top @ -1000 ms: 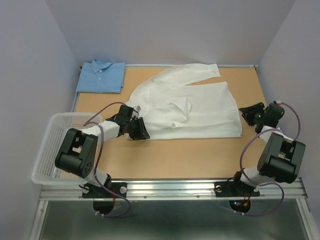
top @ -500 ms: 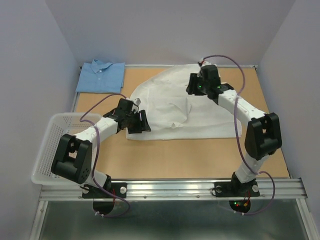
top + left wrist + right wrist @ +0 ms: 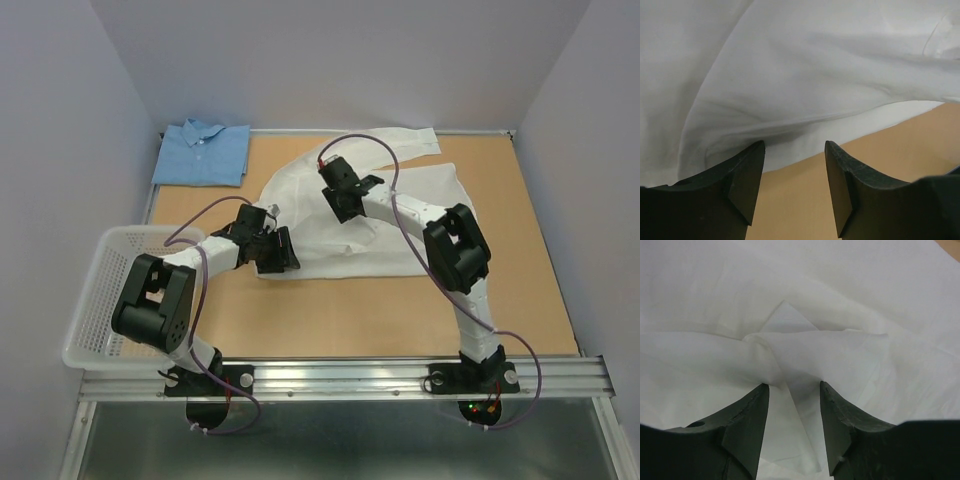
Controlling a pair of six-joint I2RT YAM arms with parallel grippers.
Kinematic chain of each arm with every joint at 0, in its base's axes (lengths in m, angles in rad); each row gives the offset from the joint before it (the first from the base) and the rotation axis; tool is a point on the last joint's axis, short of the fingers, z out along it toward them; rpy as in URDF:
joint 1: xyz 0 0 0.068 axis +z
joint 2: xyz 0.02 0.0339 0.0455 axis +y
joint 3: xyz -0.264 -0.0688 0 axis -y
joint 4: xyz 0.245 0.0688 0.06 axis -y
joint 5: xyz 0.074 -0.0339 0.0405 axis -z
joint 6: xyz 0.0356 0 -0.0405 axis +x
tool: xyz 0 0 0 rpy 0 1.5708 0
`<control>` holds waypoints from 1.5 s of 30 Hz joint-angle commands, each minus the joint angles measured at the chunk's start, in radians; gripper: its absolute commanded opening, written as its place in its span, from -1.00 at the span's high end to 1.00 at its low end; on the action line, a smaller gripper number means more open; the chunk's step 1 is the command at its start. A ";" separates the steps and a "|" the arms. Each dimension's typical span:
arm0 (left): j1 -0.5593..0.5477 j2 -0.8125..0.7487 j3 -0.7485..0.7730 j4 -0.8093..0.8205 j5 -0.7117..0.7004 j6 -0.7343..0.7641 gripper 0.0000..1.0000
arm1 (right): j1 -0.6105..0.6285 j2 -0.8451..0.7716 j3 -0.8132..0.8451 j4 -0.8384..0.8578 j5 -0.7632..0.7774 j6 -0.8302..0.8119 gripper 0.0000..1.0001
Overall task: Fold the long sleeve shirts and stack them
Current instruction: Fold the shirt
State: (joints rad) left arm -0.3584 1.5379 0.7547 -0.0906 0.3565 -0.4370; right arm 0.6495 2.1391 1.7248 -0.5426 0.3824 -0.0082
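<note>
The white shirt lies spread on the wooden table, with 1 sleeve trailing along its far edge. The blue shirt sits close by, off the white shirt's far-left side. It is folded into a compact rectangle, probably as the base of the stack.

The left gripper sits low at the white shirt's near-left hem. Its jaws are apart and empty, with the hem edge just beyond the fingertips, which suits a pinch there for the next fold.

The right gripper hangs over the white shirt's middle. Its jaws are also parted, framing a raised triangular fold, and no cloth appears pinched.

The fabric is thin, matt and softly creased. It will likely sag when lifted, so 2 grip points appear necessary.
</note>
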 commanded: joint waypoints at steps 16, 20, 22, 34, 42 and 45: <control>0.007 0.037 -0.068 -0.011 -0.017 0.004 -0.26 | 0.002 0.004 0.189 -0.030 0.267 -0.046 0.99; 0.009 0.036 -0.069 -0.008 -0.017 0.004 -0.26 | 0.002 -0.088 0.251 -0.030 0.184 0.039 0.99; 0.009 0.037 -0.072 -0.006 -0.016 0.001 -0.26 | 0.002 -0.157 0.237 -0.019 0.159 0.124 0.99; 0.015 0.031 -0.077 -0.003 -0.008 -0.005 -0.26 | -0.085 -0.528 -0.528 0.087 0.130 0.830 0.88; 0.016 0.039 -0.069 -0.005 0.010 0.001 -0.26 | -0.091 -0.594 -0.593 0.079 -0.019 0.614 -0.18; 0.016 0.039 -0.069 -0.005 0.012 0.004 -0.26 | -0.080 -0.565 -0.484 0.075 -0.126 0.388 -0.25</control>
State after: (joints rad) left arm -0.3447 1.5406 0.7265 -0.0200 0.3996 -0.4603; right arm 0.5518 1.5978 1.1061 -0.5198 0.3805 0.6147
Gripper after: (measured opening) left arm 0.632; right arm 0.615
